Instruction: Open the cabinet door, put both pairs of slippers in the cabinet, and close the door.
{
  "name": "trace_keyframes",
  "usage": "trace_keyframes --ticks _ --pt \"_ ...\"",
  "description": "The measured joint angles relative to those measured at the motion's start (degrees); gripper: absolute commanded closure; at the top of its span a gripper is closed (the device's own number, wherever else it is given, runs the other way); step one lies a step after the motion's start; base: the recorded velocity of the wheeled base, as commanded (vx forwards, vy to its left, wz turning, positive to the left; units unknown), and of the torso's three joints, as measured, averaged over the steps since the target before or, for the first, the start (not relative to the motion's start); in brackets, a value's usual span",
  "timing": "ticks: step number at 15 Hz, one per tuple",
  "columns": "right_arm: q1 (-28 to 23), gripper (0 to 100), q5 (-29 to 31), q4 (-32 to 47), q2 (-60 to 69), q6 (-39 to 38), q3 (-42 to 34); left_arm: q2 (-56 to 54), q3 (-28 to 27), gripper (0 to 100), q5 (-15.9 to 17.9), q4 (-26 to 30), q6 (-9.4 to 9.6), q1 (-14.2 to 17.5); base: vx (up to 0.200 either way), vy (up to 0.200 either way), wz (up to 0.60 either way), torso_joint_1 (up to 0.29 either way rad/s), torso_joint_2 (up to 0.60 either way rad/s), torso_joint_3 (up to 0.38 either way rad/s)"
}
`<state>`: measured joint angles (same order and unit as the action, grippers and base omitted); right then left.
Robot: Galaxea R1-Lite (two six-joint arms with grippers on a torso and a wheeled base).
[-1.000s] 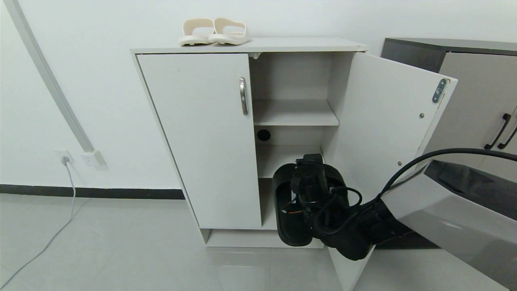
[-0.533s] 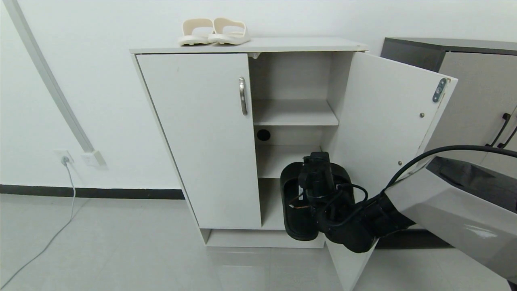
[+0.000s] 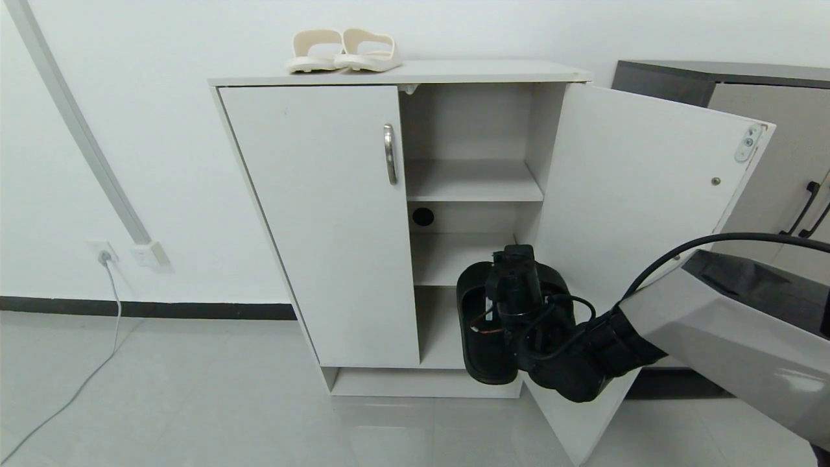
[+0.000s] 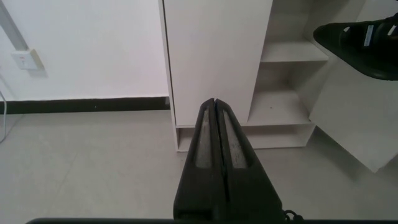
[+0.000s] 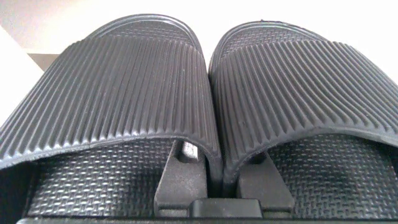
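In the head view, your right end effector [image 3: 513,279] holds the pair of black ribbed rubber slippers [image 3: 483,337] in the air, just in front of the lower opening of the white two-door wooden cabinet [image 3: 493,70]. They hang level with the gap between the middle shelf [image 3: 447,256] and the bottom shelf [image 3: 441,331]. The right cabinet door [image 3: 635,194] stands wide open and the left cabinet door [image 3: 318,220], with its metal bar handle [image 3: 390,154], is closed. A pair of cream slide slippers [image 3: 343,50] sits on the cabinet top. In the left wrist view, your left end effector [image 4: 214,137] has its fingers pressed together with nothing between them, above the grey tiled floor [image 4: 93,162] in front of the cabinet [image 4: 214,56]. In the right wrist view, the black ribbed rubber slippers [image 5: 143,93] lie side by side. One finger [image 5: 183,177] of the right end effector [image 5: 221,180] is tucked under each strap, clamping the two touching inner walls.
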<state>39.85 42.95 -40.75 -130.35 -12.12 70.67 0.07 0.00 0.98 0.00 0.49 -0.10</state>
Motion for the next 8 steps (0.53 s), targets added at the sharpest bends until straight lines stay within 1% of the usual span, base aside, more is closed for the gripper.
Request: trace_keyframes --ticks 5,8 --pt "-0.16 100 0.02 0.11 0.00 0.07 -0.02 0.00 0.00 100 0.00 0.00 -0.05 0.00 0.000 0.000 0.00 0.000 0.00 0.000" --pt "-1.21 100 -0.04 0.11 0.04 0.41 0.00 0.00 0.00 100 -0.02 0.00 -0.06 0.00 0.000 0.000 0.00 0.000 0.00 0.000"
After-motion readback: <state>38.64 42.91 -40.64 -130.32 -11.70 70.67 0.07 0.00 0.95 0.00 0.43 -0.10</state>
